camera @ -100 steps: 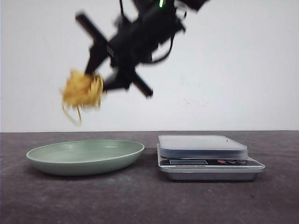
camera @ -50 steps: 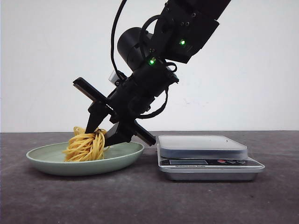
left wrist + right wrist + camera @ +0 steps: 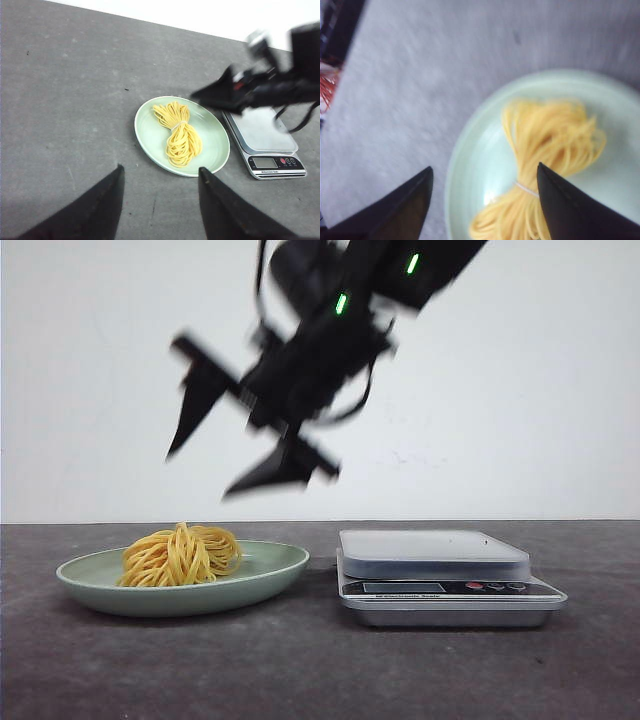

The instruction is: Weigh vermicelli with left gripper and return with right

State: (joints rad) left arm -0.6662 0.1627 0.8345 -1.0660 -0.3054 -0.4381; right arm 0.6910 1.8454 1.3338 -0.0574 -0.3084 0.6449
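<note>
The vermicelli (image 3: 182, 553) lay in a loose yellow-orange bundle on the pale green plate (image 3: 270, 573), near the plate's middle in the front view, with nothing touching it. From my right wrist camera I could see the strands (image 3: 551, 165) pinched together by a thin pale tie (image 3: 526, 189) partway along the bundle, and the plate's rim (image 3: 451, 180) curving beneath. The plate sat on the dark grey table (image 3: 300, 670), just beside a digital kitchen scale (image 3: 440, 575) whose flat platform carried nothing.

My right gripper (image 3: 205, 472) hung in the air above the plate, well clear of the noodles, blurred in the front view. Its two pointed black fingers (image 3: 192, 415) were spread wide apart and held nothing; in the wrist view the tips (image 3: 415, 200) framed the plate and the bundle between them. Green lights (image 3: 341, 304) showed on the arm above.

My left gripper (image 3: 160, 200) was spread too, both fingers (image 3: 107, 200) apart with only bare table between them, gripping nothing. From its camera the plate (image 3: 150, 142), the vermicelli (image 3: 180, 137), the scale (image 3: 267, 145) and my right gripper (image 3: 220, 95) over the plate's far edge were all in sight.
</note>
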